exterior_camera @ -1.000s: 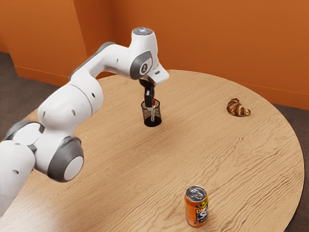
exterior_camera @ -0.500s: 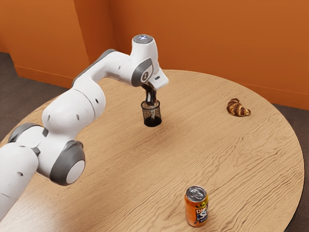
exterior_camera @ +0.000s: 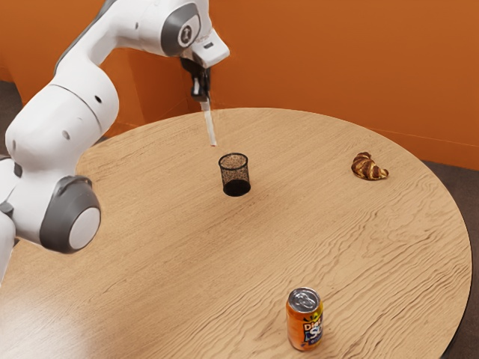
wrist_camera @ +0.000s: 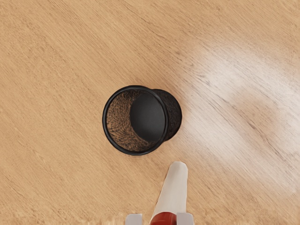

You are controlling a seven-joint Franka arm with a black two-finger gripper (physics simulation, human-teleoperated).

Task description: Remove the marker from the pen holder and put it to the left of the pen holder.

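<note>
White and red, the marker (exterior_camera: 209,126) hangs slightly tilted, clenched between the 2 fingers of the gripper (exterior_camera: 200,97). It is in the air over the wooden worktop (exterior_camera: 165,217), out of the black holder (exterior_camera: 224,179) and apart from it. The holder stands upright. Toward the exterior view's right, a croissant (exterior_camera: 365,166) lies at the far side and an orange can (exterior_camera: 296,329) stands at the near side.

My arm (exterior_camera: 63,116) is glossy white with rounded segments and dark grey joint bands. Small dark screw recesses dot my shell. My gripper (exterior_camera: 200,99) is white with dark fingers.
</note>
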